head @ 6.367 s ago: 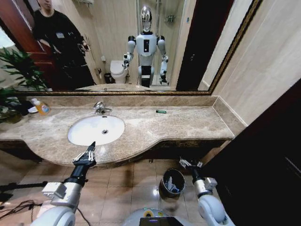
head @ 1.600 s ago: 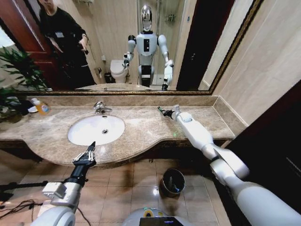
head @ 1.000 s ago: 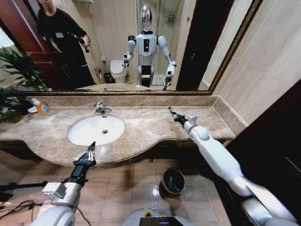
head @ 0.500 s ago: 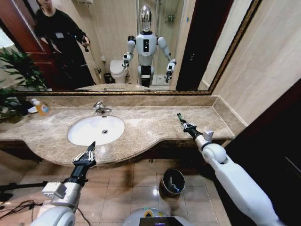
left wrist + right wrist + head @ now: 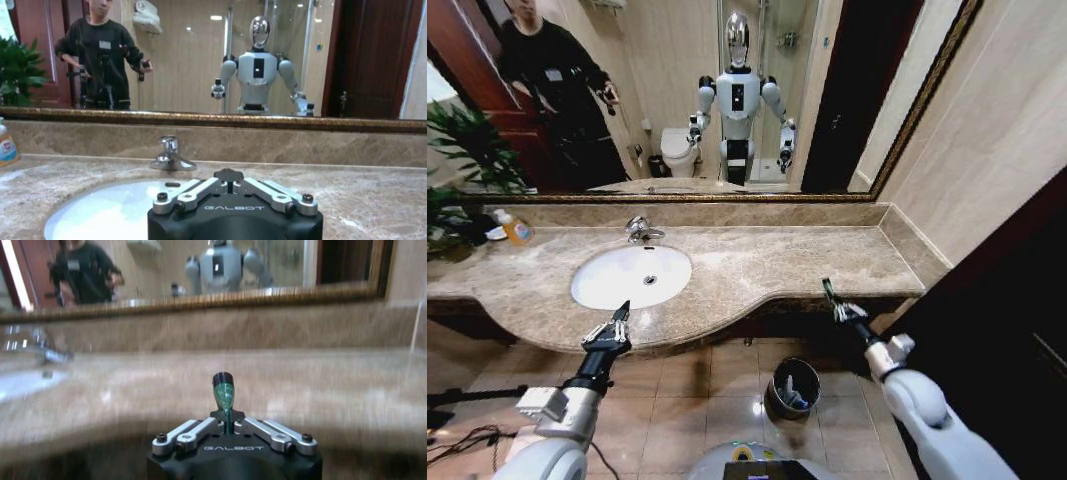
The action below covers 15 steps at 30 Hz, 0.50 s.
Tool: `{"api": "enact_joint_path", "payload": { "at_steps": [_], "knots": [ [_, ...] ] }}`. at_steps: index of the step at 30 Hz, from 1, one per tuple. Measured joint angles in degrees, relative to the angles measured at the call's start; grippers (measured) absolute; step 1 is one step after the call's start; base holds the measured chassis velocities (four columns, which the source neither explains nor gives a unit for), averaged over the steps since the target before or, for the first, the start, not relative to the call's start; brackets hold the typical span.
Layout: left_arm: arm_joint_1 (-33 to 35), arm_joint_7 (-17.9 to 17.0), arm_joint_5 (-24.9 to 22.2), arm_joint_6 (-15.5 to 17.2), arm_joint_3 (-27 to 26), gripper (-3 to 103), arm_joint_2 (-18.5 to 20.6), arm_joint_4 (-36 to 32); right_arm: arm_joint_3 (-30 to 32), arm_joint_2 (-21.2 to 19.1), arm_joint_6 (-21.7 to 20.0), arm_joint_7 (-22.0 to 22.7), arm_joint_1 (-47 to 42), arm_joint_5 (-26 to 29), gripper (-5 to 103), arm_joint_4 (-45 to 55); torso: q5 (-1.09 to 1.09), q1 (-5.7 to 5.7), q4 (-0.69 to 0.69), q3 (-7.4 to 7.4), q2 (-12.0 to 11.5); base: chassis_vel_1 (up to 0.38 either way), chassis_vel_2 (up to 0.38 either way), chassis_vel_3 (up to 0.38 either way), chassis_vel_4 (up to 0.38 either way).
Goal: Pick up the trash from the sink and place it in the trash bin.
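**Right claw holds a small green piece at the counter's front edge**

The right claw (image 5: pixel 835 303) is in the air just off the front edge of the brown marble counter (image 5: pixel 747 270), toward its right end, and above the tiled floor (image 5: pixel 717 385). Its fingers are closed on a small green piece (image 5: pixel 827 290) of trash, a slim tube with a dark cap that stands up out of the fingertips. In the right wrist view the same green piece (image 5: pixel 223 390) rises upright between the two closed fingers (image 5: pixel 181 432), with the counter surface and the mirror behind it.

The trash bin (image 5: pixel 795 389), round, dark and with a shiny rim, stands on the floor below the counter, lower than the right claw and a little to its left. Some pale scraps lie inside it.

The white oval sink (image 5: pixel 632 276) sits in the left half of the counter, with the chrome tap (image 5: pixel 640 229) behind it. Its basin looks bare apart from the drain. An amber soap bottle (image 5: pixel 515 228) stands at the far left of the counter, near a green plant (image 5: pixel 462 150).

The left claw (image 5: pixel 610 330) hangs parked in front of the counter edge, higher than the sink and well apart from the right claw. In the left wrist view its fingers (image 5: pixel 179 194) lie together, holding nothing, pointed toward the tap and the sink.
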Motion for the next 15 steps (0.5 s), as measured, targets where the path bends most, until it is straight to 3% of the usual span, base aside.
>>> {"api": "enact_joint_path", "payload": {
  "at_steps": [6,15],
  "knots": [
    [0.00,0.00,0.00,0.00,0.00,0,0.00,0.00,-1.91,2.14,3.25,-3.27,-1.13,-3.84,3,-10.86,0.01,0.00,-0.01,0.00,0.00,0.000,0.000,0.000,0.000],
    [0.00,0.00,0.00,0.00,0.00,0,0.00,0.00,-4.67,4.28,2.76,-3.33,3.01,-6.93,3,-22.39,0.00,0.01,0.00,0.01,-0.01,0.000,0.000,0.000,0.000]
  ]
}}
